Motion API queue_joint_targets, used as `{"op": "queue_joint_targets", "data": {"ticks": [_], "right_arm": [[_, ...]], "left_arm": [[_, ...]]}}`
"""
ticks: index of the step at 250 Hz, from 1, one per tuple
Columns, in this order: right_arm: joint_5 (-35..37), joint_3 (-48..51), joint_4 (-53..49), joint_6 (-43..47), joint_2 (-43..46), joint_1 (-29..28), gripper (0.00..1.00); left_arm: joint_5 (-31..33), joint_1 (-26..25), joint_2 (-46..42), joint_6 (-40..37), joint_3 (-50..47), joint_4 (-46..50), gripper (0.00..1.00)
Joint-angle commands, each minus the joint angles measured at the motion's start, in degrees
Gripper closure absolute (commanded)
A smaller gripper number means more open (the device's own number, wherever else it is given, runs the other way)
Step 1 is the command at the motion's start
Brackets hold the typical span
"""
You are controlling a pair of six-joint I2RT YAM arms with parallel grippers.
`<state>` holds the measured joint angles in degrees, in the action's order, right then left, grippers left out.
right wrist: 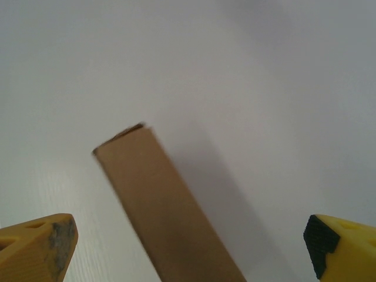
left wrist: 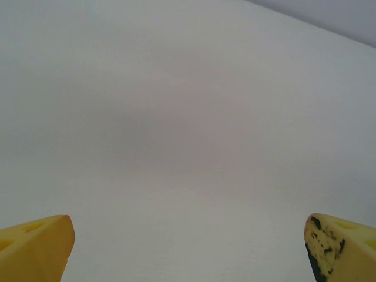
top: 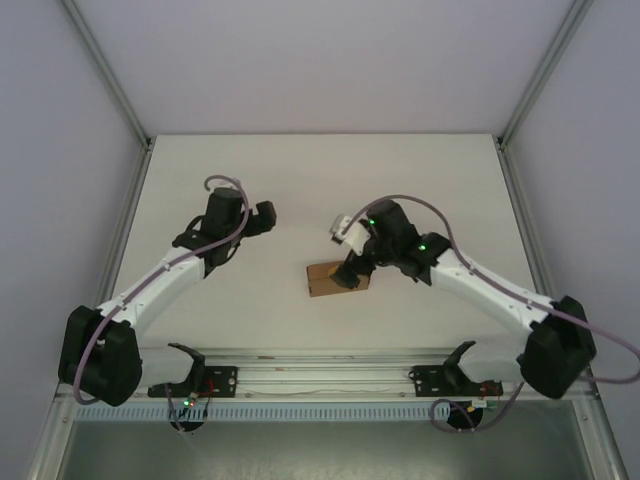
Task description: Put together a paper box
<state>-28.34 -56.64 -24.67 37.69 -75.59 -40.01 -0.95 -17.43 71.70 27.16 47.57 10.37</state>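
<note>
Right wrist: paper box (right wrist: 164, 205) untouched between wide-spread right fingers (right wrist: 38, 247); left fingers (left wrist: 35, 247) wide-spread, empty.

White table (top: 300, 180), pale walls (top: 320, 60), aluminium frame posts (top: 107, 70).

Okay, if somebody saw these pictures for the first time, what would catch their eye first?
Probably the brown paper box, lying near the middle of the white table with the right gripper open right over it. Next, the left gripper, also open, off to the left above bare table.
</note>
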Motion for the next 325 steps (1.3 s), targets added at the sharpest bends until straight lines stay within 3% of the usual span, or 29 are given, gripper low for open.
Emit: {"op": "queue_joint_targets", "data": {"ticks": [1,48,81,126,162,184,225,263,293,325], "right_arm": [[-2.15,-6.09,-15.01,19.34,-7.40,-1.59,0.00],[7.72,-14.92,-18.43,23.72,-19.20,-3.60,0.00],[11.12,-17.82,-17.76,24.28,-23.70,-3.77,0.07],[12.27,-18.59,-18.66,24.89,-26.67,-4.28,0.21],[16.72,-18.58,-18.49,23.48,-27.94,-4.94,0.45],[20.23,-17.55,-15.01,21.42,-27.38,-5.20,0.48],[33.68,-13.93,-1.24,19.58,-26.33,-5.70,0.50],[49.17,-10.87,14.45,24.91,-30.18,-5.75,0.51],[52.86,-10.19,20.45,27.90,-32.81,-5.72,0.50],[51.85,-8.63,21.56,29.30,-32.14,-5.86,0.36]], "left_arm": [[1.43,1.13,-2.93,1.68,-2.74,3.45,0.00],[1.83,2.23,-5.20,2.60,-5.86,4.85,0.00],[2.48,2.39,-6.81,2.56,-7.08,5.10,0.00],[3.88,2.36,-8.74,2.55,-7.88,5.31,0.00],[5.15,2.33,-10.63,1.37,-8.01,5.98,0.00],[5.71,2.33,-12.17,1.05,-8.45,5.98,0.00],[6.40,2.31,-13.51,1.28,-8.66,6.32,0.00],[6.16,2.38,-13.56,1.56,-9.36,5.86,0.00],[5.64,2.38,-13.60,1.68,-9.70,5.80,0.00],[4.93,2.32,-13.61,1.68,-9.78,5.65,0.00]]}}
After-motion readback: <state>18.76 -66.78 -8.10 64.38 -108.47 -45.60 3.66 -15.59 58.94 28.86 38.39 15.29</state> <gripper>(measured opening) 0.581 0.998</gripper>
